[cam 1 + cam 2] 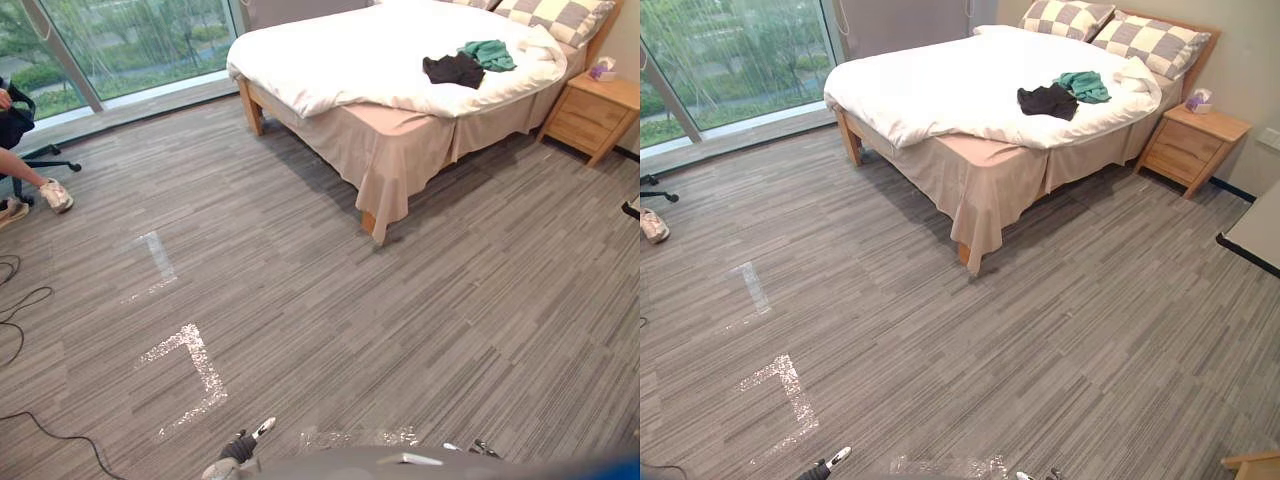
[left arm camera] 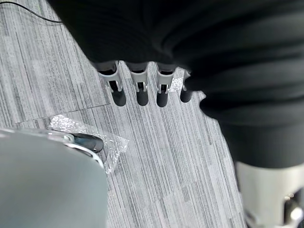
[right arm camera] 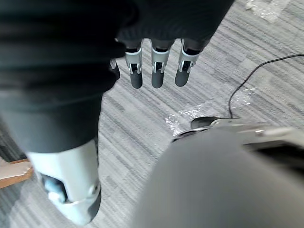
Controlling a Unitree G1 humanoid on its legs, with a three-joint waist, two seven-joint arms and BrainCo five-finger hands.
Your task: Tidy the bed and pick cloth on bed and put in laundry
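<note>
Head views. Grey striped floor [image 1: 400, 330] covers the near and middle ground. A window [image 1: 130, 40] runs along the far wall at 11 o'clock. The bed [image 1: 980, 180], a wooden frame with a beige skirt, stands at 1 o'clock, well apart from the robot. A white duvet [image 1: 370, 50] lies over most of it, pulled back at the near corner so that the sheet shows. Checked pillows [image 1: 1155, 42] lie at its head end. A wooden nightstand [image 1: 595, 115] stands just beside the bed, at 2 o'clock, and carries a tissue box [image 1: 601, 69].

Two cloths lie on the duvet near the pillows. The black cloth [image 1: 453, 69] is bunched up. The green cloth [image 1: 489, 54] touches it at its 2 o'clock side. Tape marks [image 1: 190, 370] lie on the floor at 7 o'clock. A chair base [image 1: 45, 158] and a person's shoe [image 1: 56, 194] show at 9 o'clock.

Wrist views. The left hand [image 2: 137, 83] hangs over the floor, fingers straight and relaxed, holding nothing. The right hand [image 3: 156, 66] hangs likewise, fingers straight, palm empty. Both cloths lie well apart from both hands, with a broad stretch of floor and the near part of the bed between.
</note>
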